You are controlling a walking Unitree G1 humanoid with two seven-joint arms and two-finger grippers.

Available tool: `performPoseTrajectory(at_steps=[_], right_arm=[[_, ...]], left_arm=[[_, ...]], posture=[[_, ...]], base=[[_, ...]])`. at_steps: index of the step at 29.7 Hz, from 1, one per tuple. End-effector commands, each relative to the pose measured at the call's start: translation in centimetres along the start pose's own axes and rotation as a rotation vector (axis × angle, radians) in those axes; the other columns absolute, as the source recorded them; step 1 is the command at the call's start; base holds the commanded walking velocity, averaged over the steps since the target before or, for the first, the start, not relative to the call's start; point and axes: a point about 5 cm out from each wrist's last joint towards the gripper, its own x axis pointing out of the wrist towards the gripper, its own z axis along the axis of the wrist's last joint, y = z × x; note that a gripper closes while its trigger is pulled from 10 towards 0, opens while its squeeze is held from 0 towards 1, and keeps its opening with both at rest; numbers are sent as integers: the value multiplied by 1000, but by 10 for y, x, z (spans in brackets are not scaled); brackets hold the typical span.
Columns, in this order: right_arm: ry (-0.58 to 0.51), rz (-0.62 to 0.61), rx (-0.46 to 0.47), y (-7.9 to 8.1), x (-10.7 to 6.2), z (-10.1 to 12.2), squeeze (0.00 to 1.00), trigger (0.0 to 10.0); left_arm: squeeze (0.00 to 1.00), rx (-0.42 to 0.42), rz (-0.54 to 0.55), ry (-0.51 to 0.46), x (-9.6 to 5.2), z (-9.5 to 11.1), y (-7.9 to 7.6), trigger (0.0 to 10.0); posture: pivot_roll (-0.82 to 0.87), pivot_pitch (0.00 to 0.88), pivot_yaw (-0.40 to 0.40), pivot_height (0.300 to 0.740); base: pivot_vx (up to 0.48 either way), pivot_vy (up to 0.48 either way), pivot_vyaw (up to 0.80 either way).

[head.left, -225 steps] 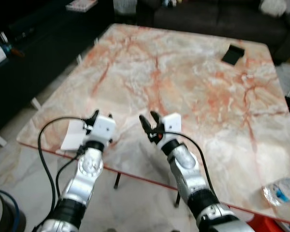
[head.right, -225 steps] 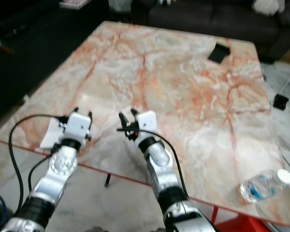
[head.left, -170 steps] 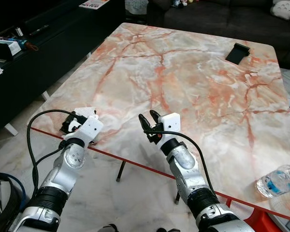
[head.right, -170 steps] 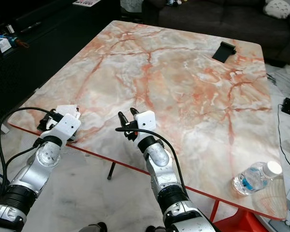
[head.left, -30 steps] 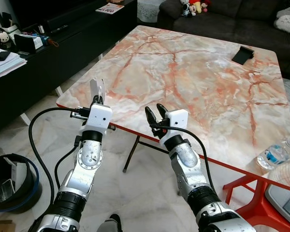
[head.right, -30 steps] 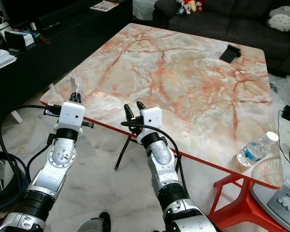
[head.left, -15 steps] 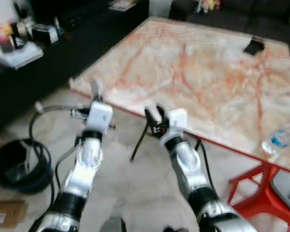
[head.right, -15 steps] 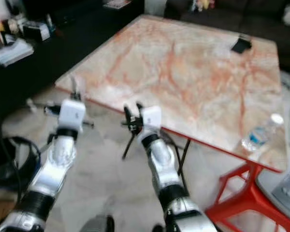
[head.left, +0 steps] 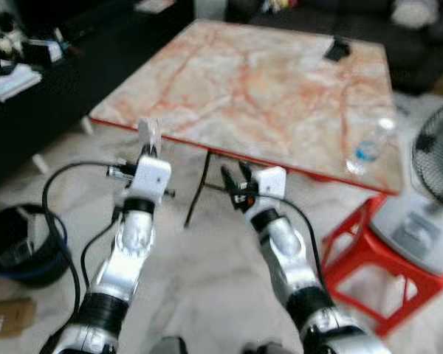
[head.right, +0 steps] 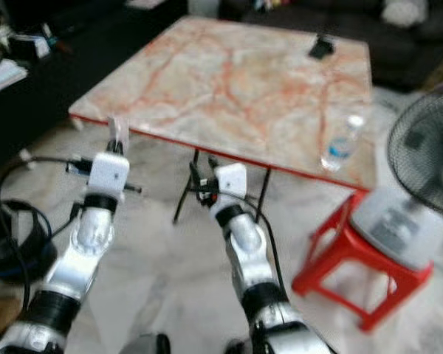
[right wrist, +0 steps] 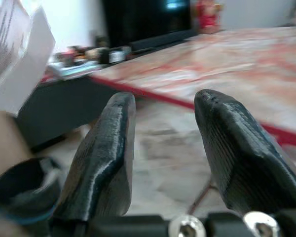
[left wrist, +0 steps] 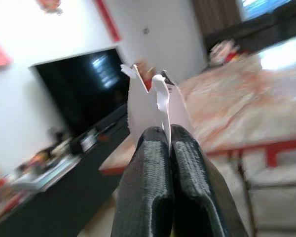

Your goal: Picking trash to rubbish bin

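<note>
Head views: the left gripper (head.left: 148, 144) is held up over the pale marble floor (head.left: 207, 280), just short of the table edge, fingers pressed together on a small white crumpled paper scrap (head.left: 148, 133) that sticks straight up from the tips. The right gripper (head.left: 235, 177) is beside it at about the same height, fingers spread w/ nothing between them, touching nothing. Behind both sits the low square table w/ pink-orange veined marble top and red rim (head.left: 244, 81), carrying a clear plastic water bottle w/ blue label (head.left: 365, 147) near its right edge and a small black flat object (head.left: 337, 49) at the far side. To the robot's left on the floor is a round black rubbish bin w/ blue rim (head.left: 18, 243), well apart from the left gripper; a brown cardboard piece (head.left: 6, 317) lies near it. To the right: a red plastic stool (head.left: 369, 265) and a fan w/ round black grille on a grey base (head.left: 428, 184). Left wrist view: the two black ribbed fingers (left wrist: 148, 177) are closed tight, paper scrap (left wrist: 153, 106) pinched at its lower edge, upright, creased and torn at the top; black TV screen (left wrist: 84, 84) blurred behind. Right wrist view: fingers (right wrist: 108, 148) apart, gap empty; a white paper corner (right wrist: 19, 54) shows at one side, the bin (right wrist: 24, 192) blurred low down, the table top (right wrist: 212, 64) beyond.
</note>
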Motion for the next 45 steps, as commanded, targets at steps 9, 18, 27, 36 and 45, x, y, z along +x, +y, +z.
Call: performPoseTrajectory(at_steps=[9, 18, 27, 36, 45], right_arm=[[246, -56, -6, -12, -31, -46, 0, 10000], [689, -195, -25, -38, -111, -111, 0, 10000], [1017, -297, -44, -41, -190, -147, 0, 10000], [1141, -335, -32, -33, -225, -159, 0, 10000], [1100, -344, 16, -28, -208, -157, 0, 10000]], left_arm=[[0, 40, -162, 476, -64, -97, -12, 10000], [0, -12, -187, 924, -147, -158, -1, 10000], [0, -120, -4, 1281, -223, -183, 20, 10000], [0, -182, 67, 1407, -264, -184, 20, 10000], [0, -173, 36, 1390, -255, -185, 19, 10000]], posture=[[107, 141, -13, 740], [103, 147, -20, 740], [103, 126, -20, 740], [106, 108, -23, 740], [104, 90, -17, 740]], base=[[0, 0, 0], [0, 0, 0], [0, 0, 76], [0, 0, 800], [0, 0, 167]])
